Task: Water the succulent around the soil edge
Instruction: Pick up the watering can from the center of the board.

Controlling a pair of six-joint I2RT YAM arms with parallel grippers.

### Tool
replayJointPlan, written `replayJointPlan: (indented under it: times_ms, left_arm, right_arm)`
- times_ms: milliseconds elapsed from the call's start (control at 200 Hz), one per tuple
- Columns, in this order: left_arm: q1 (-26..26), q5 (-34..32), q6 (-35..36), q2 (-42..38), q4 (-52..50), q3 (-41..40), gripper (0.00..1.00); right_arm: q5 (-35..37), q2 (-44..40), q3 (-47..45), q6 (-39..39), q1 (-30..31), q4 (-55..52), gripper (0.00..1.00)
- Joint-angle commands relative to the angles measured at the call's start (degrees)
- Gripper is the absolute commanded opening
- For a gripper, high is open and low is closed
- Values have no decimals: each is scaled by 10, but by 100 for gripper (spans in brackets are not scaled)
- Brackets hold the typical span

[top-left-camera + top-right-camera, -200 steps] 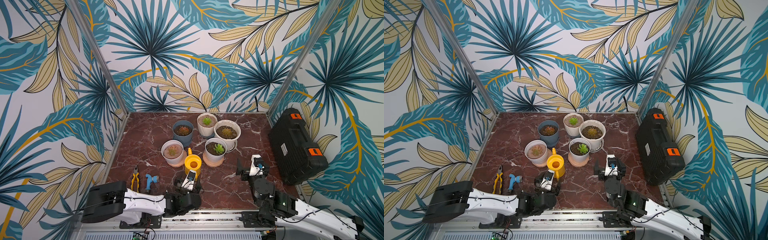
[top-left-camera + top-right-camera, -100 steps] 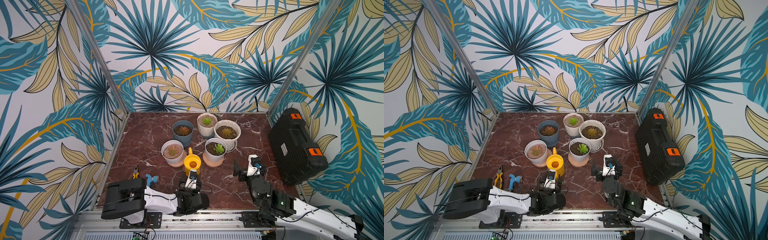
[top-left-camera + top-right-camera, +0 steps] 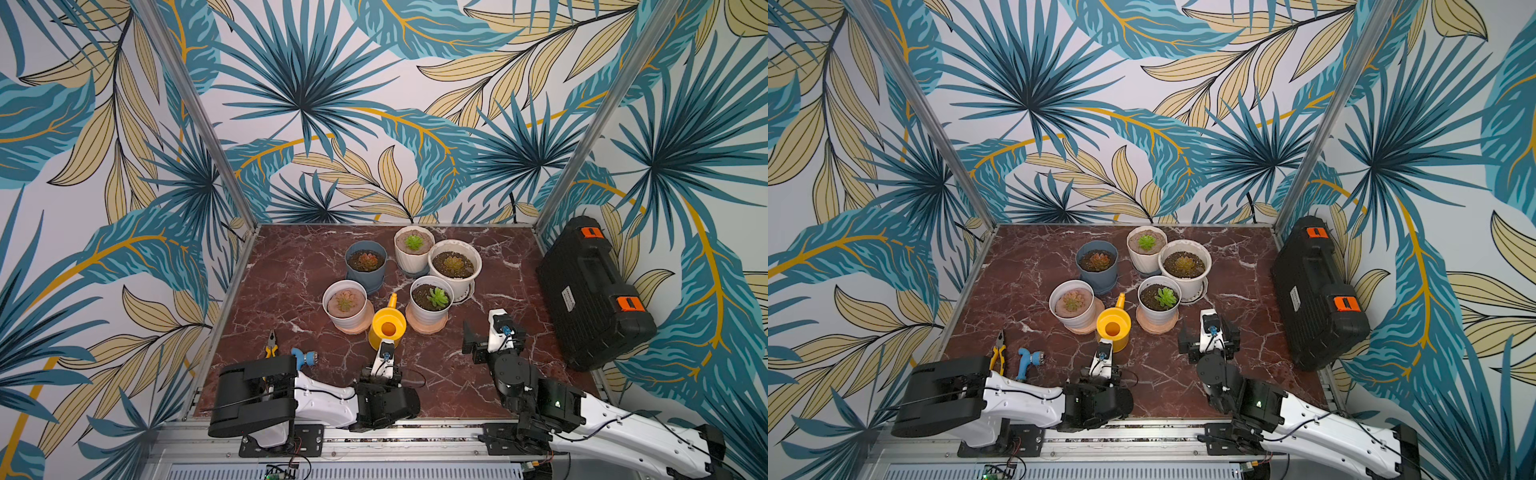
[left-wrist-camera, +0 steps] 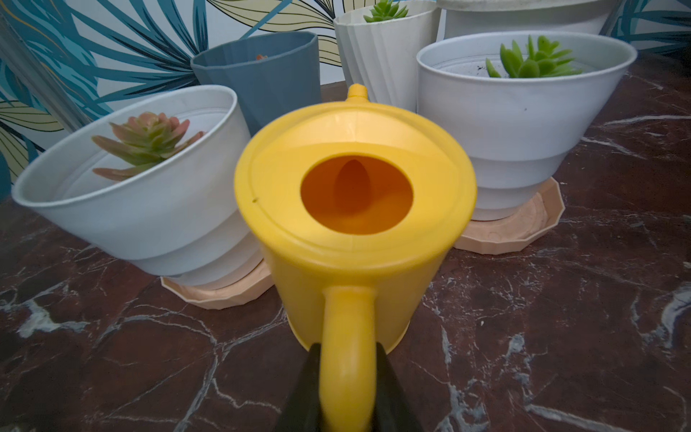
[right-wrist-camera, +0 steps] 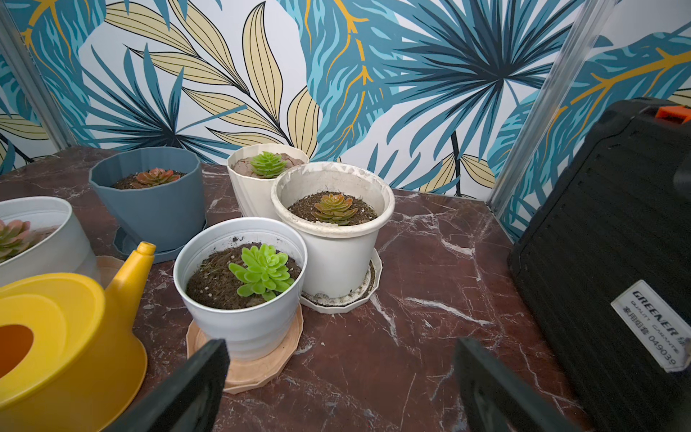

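Note:
The yellow watering can (image 3: pixel 388 330) (image 3: pixel 1113 328) stands on the marble table between two white pots, spout pointing to the back. My left gripper (image 4: pixel 347 351) is shut on its handle (image 4: pixel 349 329), one black finger on each side. A pink-green succulent (image 3: pixel 344 301) (image 4: pixel 146 140) sits left of the can, and a bright green succulent (image 3: pixel 436 297) (image 5: pixel 261 271) in dark soil sits right of it. My right gripper (image 3: pixel 492 332) (image 5: pixel 340 355) is open and holds nothing, well above the table just right of the green succulent's pot.
Behind stand a blue-grey pot (image 3: pixel 366 262), a cream pot (image 3: pixel 413 245) and a large white pot (image 3: pixel 454 264), each with a succulent. A black case (image 3: pixel 594 291) leans at the right edge. Pliers (image 3: pixel 271 345) and a blue nozzle (image 3: pixel 303 357) lie front left.
My left gripper has closed on the watering can's handle, and the left arm's base has swung right. The right gripper has shifted slightly left and stayed open.

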Motion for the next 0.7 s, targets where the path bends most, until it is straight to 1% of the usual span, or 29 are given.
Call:
replayJointPlan:
  times_ms: [0, 110, 175, 235, 285, 325, 391, 436, 481, 541, 551, 626, 696]
  left_arm:
    - [1, -1, 54, -31, 45, -8, 0]
    - [1, -15, 83, -81, 43, -30, 0]
    - [2, -29, 93, -140, 27, -47, 0]
    - [9, -16, 150, -205, 44, -69, 0]
    - [20, 26, 214, -264, 60, -81, 0]
    - [32, 72, 266, -312, 70, -89, 0]
    - [65, 175, 339, -390, 75, -97, 0]
    - [90, 256, 375, -439, 67, -97, 0]
    - [113, 321, 400, -478, 54, -93, 0]
    - [135, 390, 423, -511, 37, -84, 0]
    - [138, 398, 426, -515, 35, -83, 0]
    - [144, 443, 454, -527, 30, -75, 0]
    - [144, 480, 475, -522, 40, -73, 0]
  right_arm:
    - [-11, 8, 8, -9, -2, 11, 99]
    - [-30, 19, 16, -19, -3, 13, 99]
    - [-56, 26, 28, -27, -3, 11, 99]
    - [-88, 35, 43, -31, -3, 8, 99]
    - [-112, 47, 61, -31, -4, 1, 99]
    - [-134, 58, 79, -27, -8, -8, 100]
    - [-176, 82, 113, -22, -18, -22, 100]
    - [-212, 103, 147, -14, -29, -36, 100]
    - [-238, 121, 181, 2, -42, -56, 100]
    - [-282, 146, 221, 17, -61, -59, 100]
    - [-290, 150, 227, 19, -65, -75, 99]
    - [-335, 172, 276, 35, -87, -91, 100]
    - [-360, 193, 321, 42, -103, -104, 100]
